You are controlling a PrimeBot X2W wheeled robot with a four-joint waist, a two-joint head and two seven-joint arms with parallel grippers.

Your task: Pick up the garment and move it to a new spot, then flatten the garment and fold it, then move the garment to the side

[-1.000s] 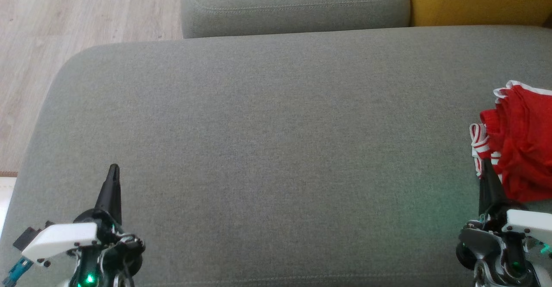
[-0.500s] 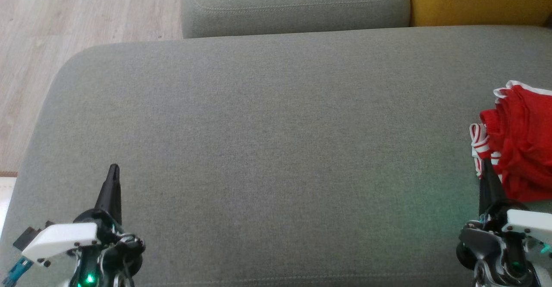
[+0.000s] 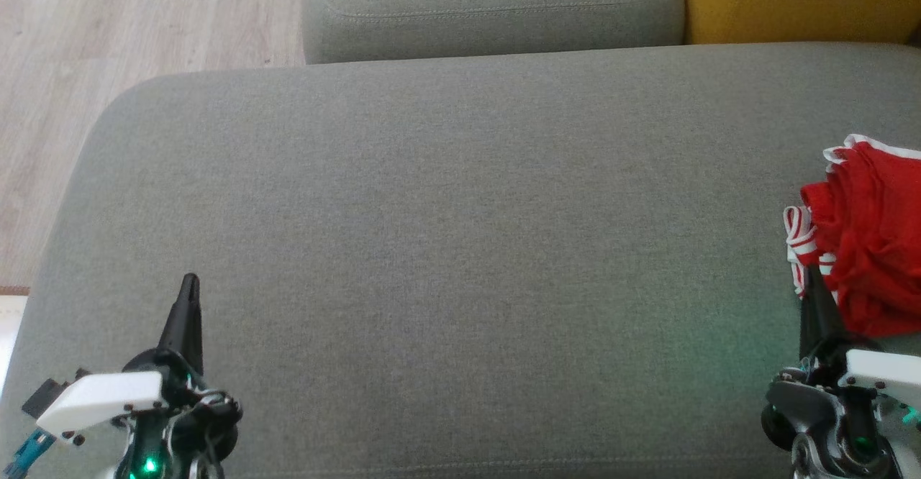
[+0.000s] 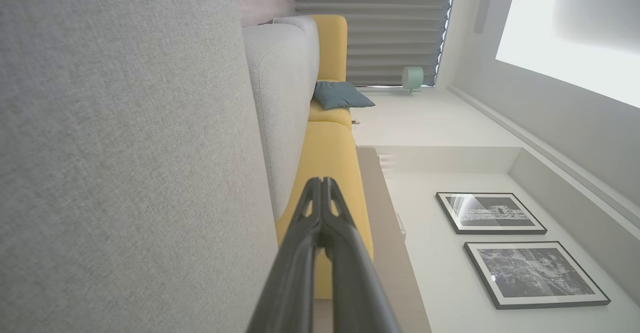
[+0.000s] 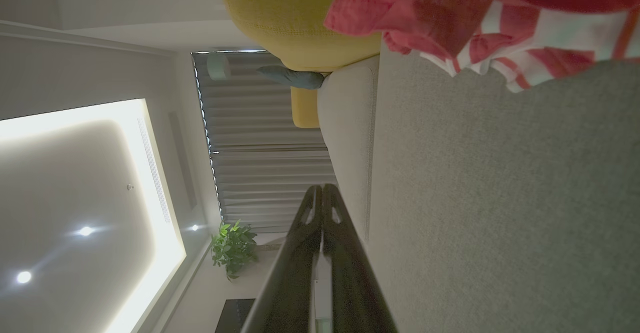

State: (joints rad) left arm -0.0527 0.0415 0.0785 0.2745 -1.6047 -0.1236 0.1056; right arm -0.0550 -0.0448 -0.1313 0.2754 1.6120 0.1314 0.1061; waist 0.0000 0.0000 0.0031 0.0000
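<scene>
red garment (image 3: 867,242) crumpled on grey sofa (image 3: 446,249)

No change to log over the last second.

Head view: framing identical, camera steady.

Garment (image 3: 867,249): same crumpled red heap at the right edge of the grey seat cushion (image 3: 460,249). Same folds, striped trim on the side toward the cushion's middle as before.

Left gripper (image 3: 189,279): unmoved over the cushion's near left part, fingers pressed together as before.

Right gripper (image 3: 812,272): unmoved over the cushion's near right part, tip near the garment's near edge, fingers together as before.

Wrist views: no earlier picture to compare, so change there cannot be judged.
</scene>
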